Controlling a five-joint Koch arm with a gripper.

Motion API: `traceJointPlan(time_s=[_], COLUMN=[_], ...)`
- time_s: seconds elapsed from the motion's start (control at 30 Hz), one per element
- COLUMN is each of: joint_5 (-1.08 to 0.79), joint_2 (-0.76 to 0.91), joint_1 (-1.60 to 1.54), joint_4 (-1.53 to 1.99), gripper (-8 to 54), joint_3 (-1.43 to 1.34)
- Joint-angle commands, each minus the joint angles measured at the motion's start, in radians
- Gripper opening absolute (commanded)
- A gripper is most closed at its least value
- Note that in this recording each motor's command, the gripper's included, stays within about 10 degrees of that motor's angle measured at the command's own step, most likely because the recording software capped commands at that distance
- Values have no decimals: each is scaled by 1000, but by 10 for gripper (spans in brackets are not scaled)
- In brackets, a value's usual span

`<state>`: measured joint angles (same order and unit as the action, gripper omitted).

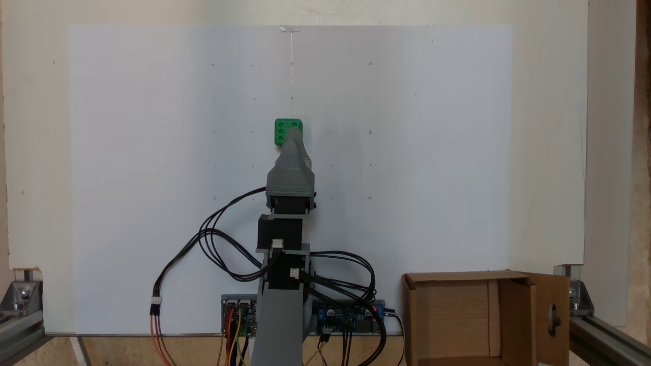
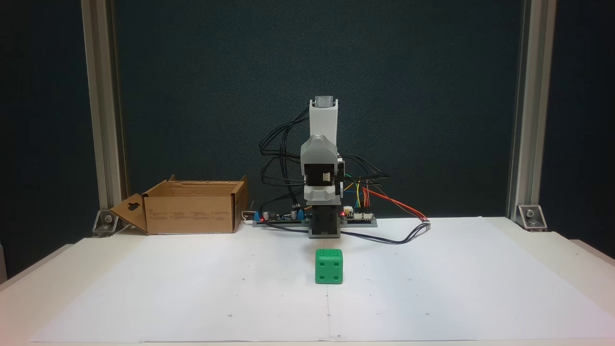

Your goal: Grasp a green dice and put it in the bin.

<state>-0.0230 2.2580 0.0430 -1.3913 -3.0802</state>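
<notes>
Fixed view from above: green dice (image 1: pixel 288 131) flat on white paper sheet (image 1: pixel 152 178) covering the desk (image 1: pixel 30 152), roughly mid-sheet on the thin centre line, six-pip face up. Grey tool (image 1: pixel 294 133) reaching up-frame from the arm, tip overlapping the dice's lower right edge here; contact or just height overlap, can't tell. Only one tapered grey tip visible, jaws stacked behind each other, so released or clenched impossible to tell. Bin (image 1: pixel 457 315) at bottom right of frame, flaps open, inside looks bare, slot-cutout flap on its right. Black cables (image 1: pixel 218 244) looping off the arm, boards (image 1: pixel 351 315) at the base. Fixed view from the front: green dice (image 2: pixel 329 265) sitting square on the paper, clear of the arm, nothing gripping it, four-pip face toward camera. Arm folded upright behind the dice, tool (image 2: pixel 324 229) held out level at mid-height, well short of the dice and above desk level as far as visible; jaws again not separable, state can't be told. Bin (image 2: pixel 192 206) far left at back edge of desk, well apart from the dice. Progress judged: barely started. Dice not grasped, not lifted, not in bin. Left: close in on dice, grip, lift, carry across to bin, drop.
</notes>
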Motion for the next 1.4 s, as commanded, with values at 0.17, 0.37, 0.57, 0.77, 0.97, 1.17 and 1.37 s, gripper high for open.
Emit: traceJointPlan(time_s=[0.17, 0.37, 0.57, 0.77, 0.97, 1.17, 1.37], joint_5=[21, 18, 20, 14, 5, -3, -3], joint_2=[107, 107, 107, 106, 107, 109, 110], joint_1=[0, 0, -5, 3, 6, 8, 14], joint_4=[-72, -72, -72, -66, -55, 101, 477], gripper=[452, 451, 452, 446, 445, 444, 442], joint_3=[-48, -48, -48, -48, -37, 83, 353])
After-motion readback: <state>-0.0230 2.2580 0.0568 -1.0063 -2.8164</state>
